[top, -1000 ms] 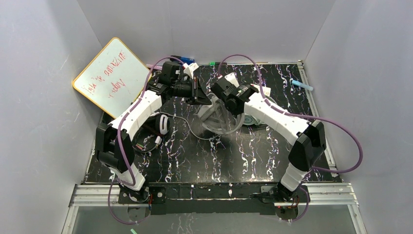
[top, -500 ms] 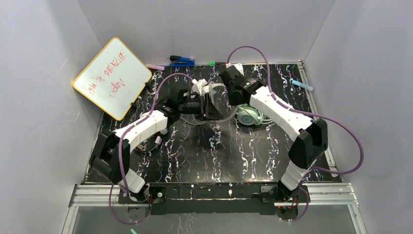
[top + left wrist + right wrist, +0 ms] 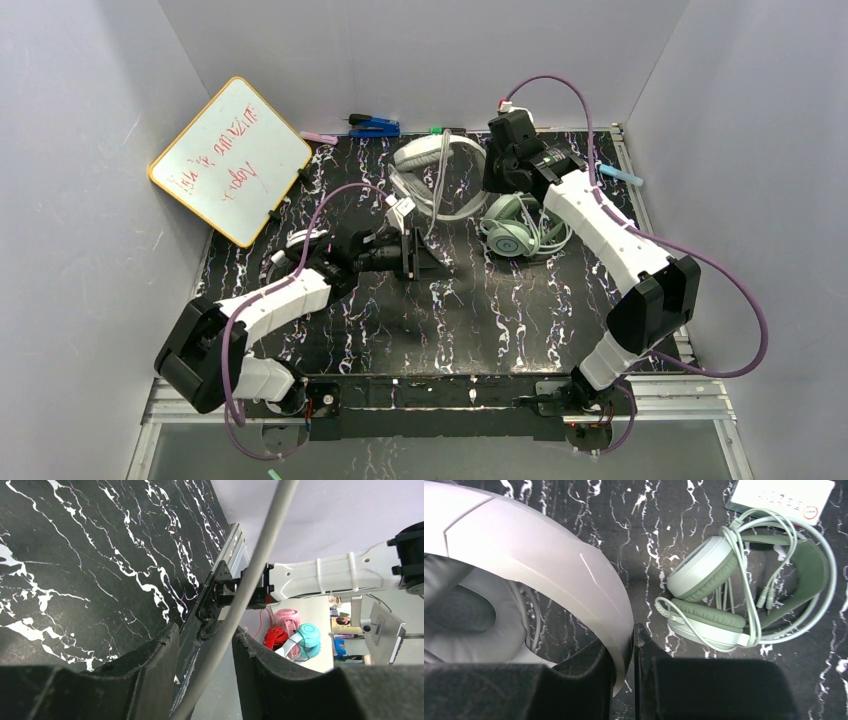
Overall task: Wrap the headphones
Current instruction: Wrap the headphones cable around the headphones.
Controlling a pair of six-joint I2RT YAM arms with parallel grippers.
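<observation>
Grey headphones (image 3: 440, 175) hang far-centre above tabletop (image 3: 480, 320). Your right gripper (image 3: 634, 645) is clamped on the headband (image 3: 549, 565); left gripper (image 3: 205, 632) fingers parted w/ grey cable (image 3: 252, 570) running loose btwn them.

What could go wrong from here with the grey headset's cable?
The grey cable runs loose between the left hand's parted fingers; it could slip out.
The right hand pinches only the light grey headset's headband edge; a pull on the cable might twist it free or drag it onto the mint headset.
</observation>
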